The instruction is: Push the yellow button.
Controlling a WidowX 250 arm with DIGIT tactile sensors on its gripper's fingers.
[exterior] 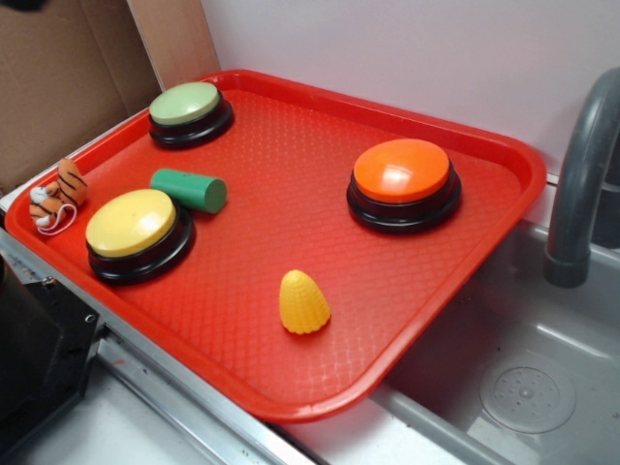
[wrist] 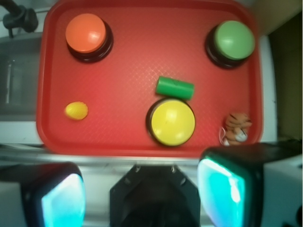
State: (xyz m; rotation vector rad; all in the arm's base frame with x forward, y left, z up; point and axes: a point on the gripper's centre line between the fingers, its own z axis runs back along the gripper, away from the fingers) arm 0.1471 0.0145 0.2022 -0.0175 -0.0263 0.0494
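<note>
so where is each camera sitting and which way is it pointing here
exterior: fixed off one corner of the red plastic tray, looking down at an angle across it toward the wall; a dark shape at the lower left edge may be part of the robot, but I cannot tell.
wrist: on the arm, high above the tray's near edge, looking almost straight down; the end effector shows at the bottom, fingers wide apart.
shared: the round yellow domed button on a black base, the green cylinder block, and the orange domed button.
</note>
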